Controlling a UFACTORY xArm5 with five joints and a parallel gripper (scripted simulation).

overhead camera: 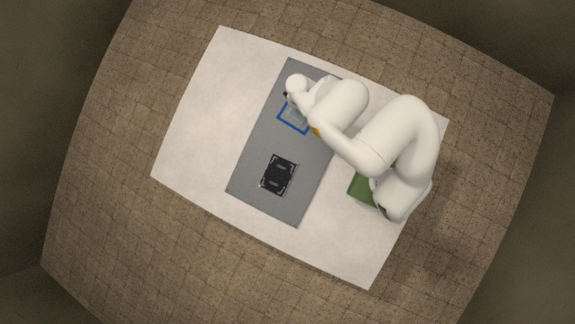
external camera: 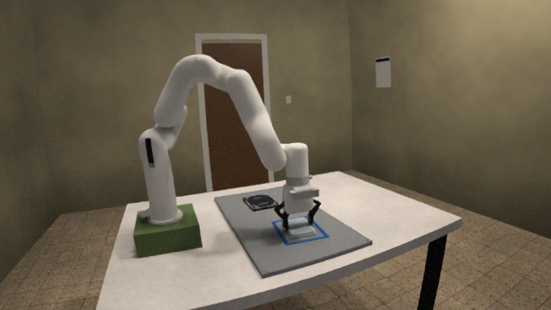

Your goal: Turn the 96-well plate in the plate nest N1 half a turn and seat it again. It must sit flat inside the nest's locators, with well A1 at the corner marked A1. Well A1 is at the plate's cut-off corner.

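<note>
The clear 96-well plate (overhead camera: 296,116) (external camera: 302,231) lies flat inside a blue marked rectangle (overhead camera: 290,126) (external camera: 307,240) on the grey board (overhead camera: 261,169) (external camera: 283,254). My gripper (external camera: 298,223) points straight down over the plate with its black fingers standing wide on either side of it, shut on the plate. In the overhead view the arm's wrist hides most of the gripper and part of the plate. The black plate nest N1 (overhead camera: 278,175) (external camera: 258,202) with pale corner locators stands empty on the same board, apart from the plate. I cannot make out the plate's cut-off corner.
The arm's base stands on a green block (overhead camera: 360,187) (external camera: 167,236) on the white table (overhead camera: 211,126) (external camera: 363,210). The arm arches high over the board. A door and walls lie behind the table.
</note>
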